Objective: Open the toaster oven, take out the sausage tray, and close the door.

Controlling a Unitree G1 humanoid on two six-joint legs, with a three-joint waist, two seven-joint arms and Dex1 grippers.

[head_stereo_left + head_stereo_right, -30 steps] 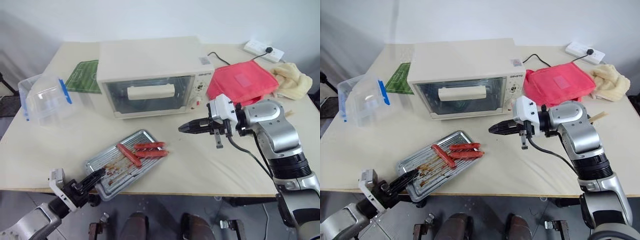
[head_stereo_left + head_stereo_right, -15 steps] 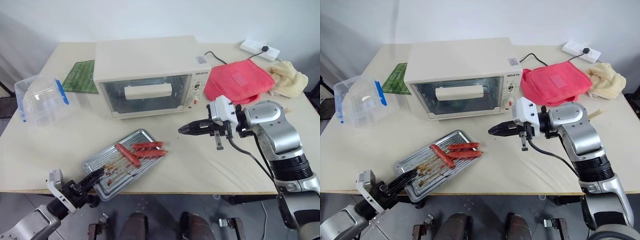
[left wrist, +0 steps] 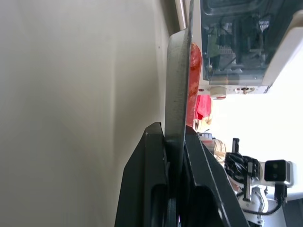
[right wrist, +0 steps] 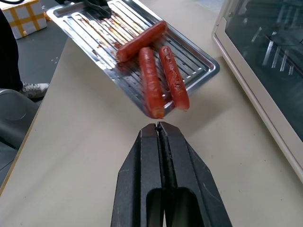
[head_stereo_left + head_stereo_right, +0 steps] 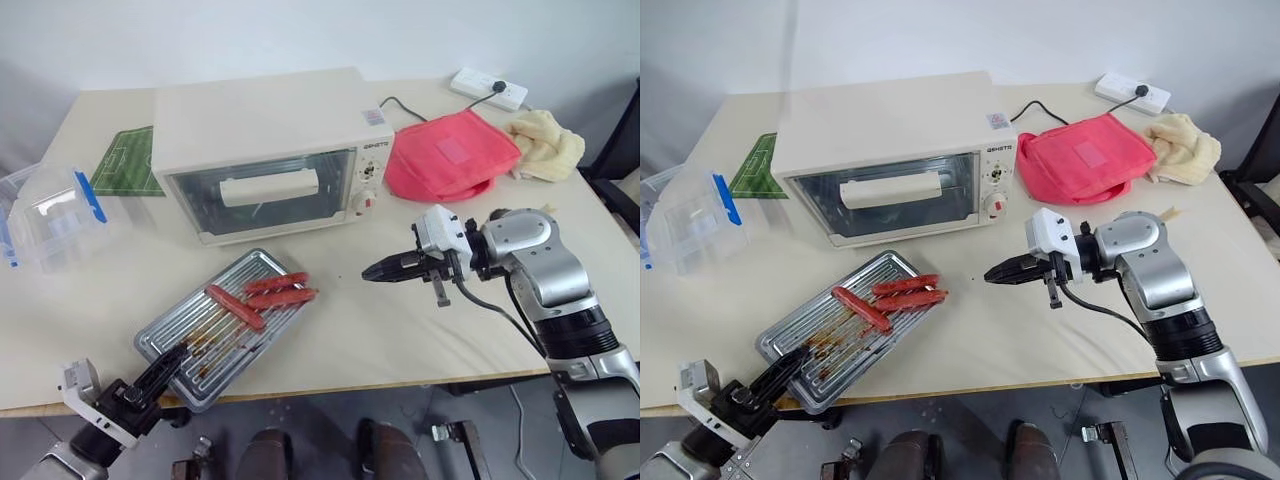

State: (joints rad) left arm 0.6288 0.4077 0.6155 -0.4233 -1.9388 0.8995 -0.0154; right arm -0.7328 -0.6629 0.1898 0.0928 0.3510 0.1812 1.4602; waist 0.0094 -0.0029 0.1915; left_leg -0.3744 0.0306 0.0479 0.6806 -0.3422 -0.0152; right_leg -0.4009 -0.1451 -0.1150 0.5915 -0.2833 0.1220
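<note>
The cream-white toaster oven stands at the back of the table, its glass door closed, with the bar handle across it. In front of it the silvery sausage tray is held just above the table, its near corner over the front edge, with three red sausages on its far end. My left gripper is shut on the tray's near rim. Right of the tray my right gripper hovers shut and empty, pointing at the sausages.
A clear plastic box with blue clips sits at the far left, with a green pitch-patterned mat behind it. A red cloth bag, a beige towel and a white power strip lie at the back right.
The whole view has swung, shifting everything leftward in the picture. My left gripper has risen a little, still clamped on the tray. The right gripper has barely moved.
</note>
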